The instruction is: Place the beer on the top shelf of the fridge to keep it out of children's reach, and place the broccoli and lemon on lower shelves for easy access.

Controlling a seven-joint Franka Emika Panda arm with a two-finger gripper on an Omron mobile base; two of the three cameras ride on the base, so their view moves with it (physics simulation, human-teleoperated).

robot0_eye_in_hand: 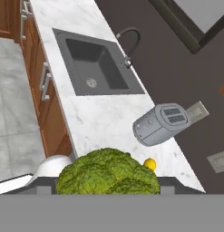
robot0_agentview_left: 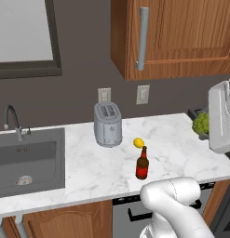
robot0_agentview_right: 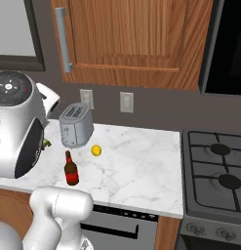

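Observation:
The broccoli (robot0_eye_in_hand: 109, 170) sits between my gripper's (robot0_eye_in_hand: 108, 185) two dark fingertips, which are shut on it, at the bottom of the hand view. In the left base view the broccoli (robot0_agentview_left: 200, 122) hangs above the counter's right end, partly behind my white arm. The beer (robot0_agentview_left: 142, 163) stands upright near the counter's front edge, and the beer (robot0_agentview_right: 70, 169) shows again in the right base view. The lemon (robot0_agentview_left: 138, 142) lies just behind it, beside the toaster (robot0_agentview_left: 108, 124). The fridge and its shelves are out of view.
A dark sink (robot0_agentview_left: 28, 158) with a curved tap is set in the marble counter (robot0_agentview_left: 177, 139) to the left. A gas stove (robot0_agentview_right: 214, 176) adjoins the counter on the right. Wooden wall cabinets (robot0_agentview_right: 127, 34) hang above.

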